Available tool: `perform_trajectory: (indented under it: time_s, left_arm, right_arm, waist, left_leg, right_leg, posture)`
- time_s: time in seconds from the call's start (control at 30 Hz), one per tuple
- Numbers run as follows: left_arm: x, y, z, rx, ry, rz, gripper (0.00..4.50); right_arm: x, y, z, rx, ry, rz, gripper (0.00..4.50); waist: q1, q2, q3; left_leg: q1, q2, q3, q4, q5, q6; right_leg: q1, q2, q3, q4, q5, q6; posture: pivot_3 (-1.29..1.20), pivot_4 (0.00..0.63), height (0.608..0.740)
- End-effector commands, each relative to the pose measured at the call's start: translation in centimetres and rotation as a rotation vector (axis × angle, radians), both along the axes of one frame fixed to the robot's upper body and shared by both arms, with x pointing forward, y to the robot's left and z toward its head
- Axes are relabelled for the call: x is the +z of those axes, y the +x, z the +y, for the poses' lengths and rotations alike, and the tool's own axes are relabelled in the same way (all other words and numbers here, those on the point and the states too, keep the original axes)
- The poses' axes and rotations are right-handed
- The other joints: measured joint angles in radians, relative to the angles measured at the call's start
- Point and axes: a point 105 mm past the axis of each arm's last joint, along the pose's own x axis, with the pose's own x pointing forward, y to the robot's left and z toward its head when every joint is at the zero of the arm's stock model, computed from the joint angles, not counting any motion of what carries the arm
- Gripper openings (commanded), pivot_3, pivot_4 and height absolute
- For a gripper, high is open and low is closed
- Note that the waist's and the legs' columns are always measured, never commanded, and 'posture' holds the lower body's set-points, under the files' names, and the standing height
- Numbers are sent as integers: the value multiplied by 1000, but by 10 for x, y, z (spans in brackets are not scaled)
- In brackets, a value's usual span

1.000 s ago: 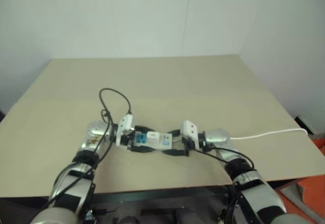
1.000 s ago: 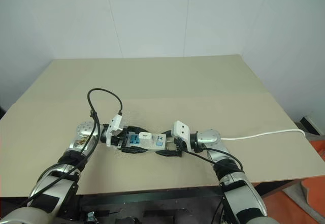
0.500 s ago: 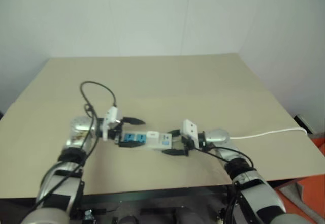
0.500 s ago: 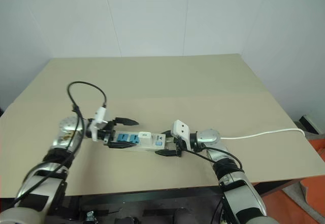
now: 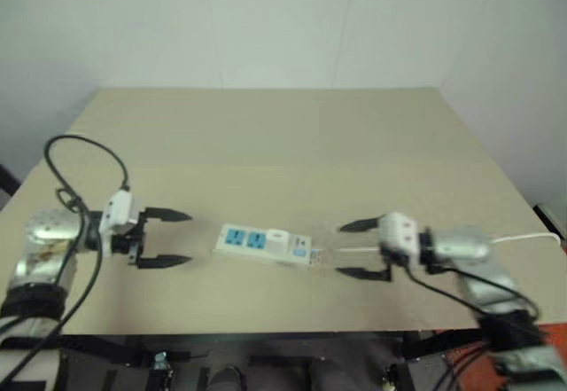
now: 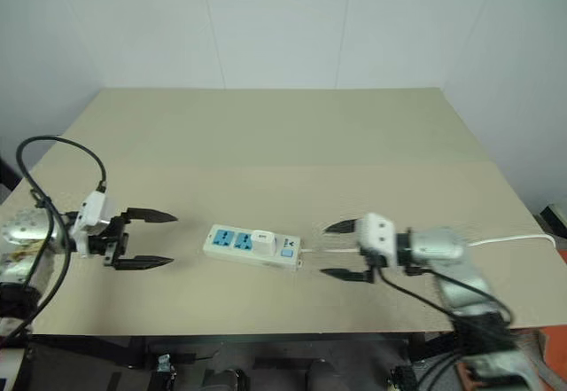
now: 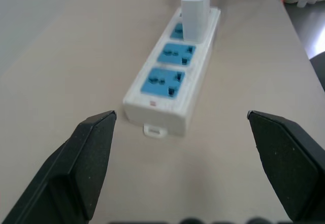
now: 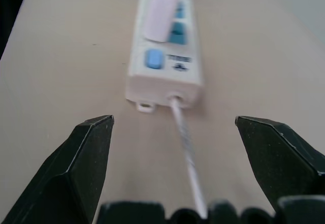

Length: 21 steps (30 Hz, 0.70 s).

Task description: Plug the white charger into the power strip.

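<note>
1. Nearest you, low in the head views, both arms frame the work from the two sides: the left gripper (image 6: 142, 238) sits at lower left and the right gripper (image 6: 341, 251) at lower right, each pointing inward toward the middle of the table (image 6: 266, 134).

2. Your left jaws stand wide open and hold nothing; in the left wrist view both black fingers (image 7: 86, 160) flank bare table, well apart from the strip's near end.

3. Your right jaws are likewise spread wide and empty; in the right wrist view the thin white cord (image 8: 185, 148) runs out between them without touching either finger.

4. Between the two grippers, in the lower centre of the frame, lies the power strip (image 6: 252, 246), flat on the table and touched by neither gripper.

5. On the strip stands the white charger (image 6: 262, 241), upright over the socket next to the switch end. From the left wrist view it rises square from the strip's face beyond two free blue sockets, so you can judge it seated, though how deep the pins sit is hidden.

6. Judged from this, the plugging looks done. What is left for you is little: keep both arms clear of the strip and cord, and confirm the charger stands firm.

7. Farther back, the upper part of the table is bare up to the wall.
</note>
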Motion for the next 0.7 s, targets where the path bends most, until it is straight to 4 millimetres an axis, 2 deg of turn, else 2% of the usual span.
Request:
perform_trajectory:
  time_s: [0.03, 0.13, 0.3, 0.47, 0.7]
  left_arm:
    - [14, -8, 8, 32, 9, -39, 4500]
    - [13, -14, 8, 46, 16, -42, 4500]
    - [11, -11, 2, 64, 17, -55, 4500]
    - [9, -8, -5, 59, 22, -59, 4500]
    - [10, -10, -11, 54, 22, -31, 4500]
  right_arm:
    - [11, -14, -31, -86, -16, -14, 4481]
    - [14, -27, -50, -149, -25, 8, 4481]
    - [12, -39, -58, -180, -29, 49, 4481]
    - [14, -40, -58, -187, -36, 43, 4481]
    - [12, -38, -68, -240, -63, 49, 4481]
  waist:
    - [9, 0, 0]
    - [14, 0, 1]
    - [12, -1, 1]
    - [10, -1, 1]
    - [12, -1, 1]
  left_leg:
    - [1, 0, 0, 0, 0, 0]
    - [4, 0, 2, 0, 0, 0]
    - [5, 0, 3, 1, 0, 0]
    - [6, 0, 5, 1, 0, 0]
    - [5, 0, 5, 0, 0, 0]
  right_leg:
    - [0, 0, 0, 0, 0, 0]
    - [2, 0, 2, 0, -1, -1]
    - [4, -1, 3, 0, -1, 0]
    - [4, -1, 4, 0, 0, 0]
    - [4, -1, 4, -2, 0, 1]
  posture:
    - [0, 150, 740]
    - [0, 150, 740]
    - [0, 150, 740]
    - [0, 150, 740]
    - [0, 150, 740]
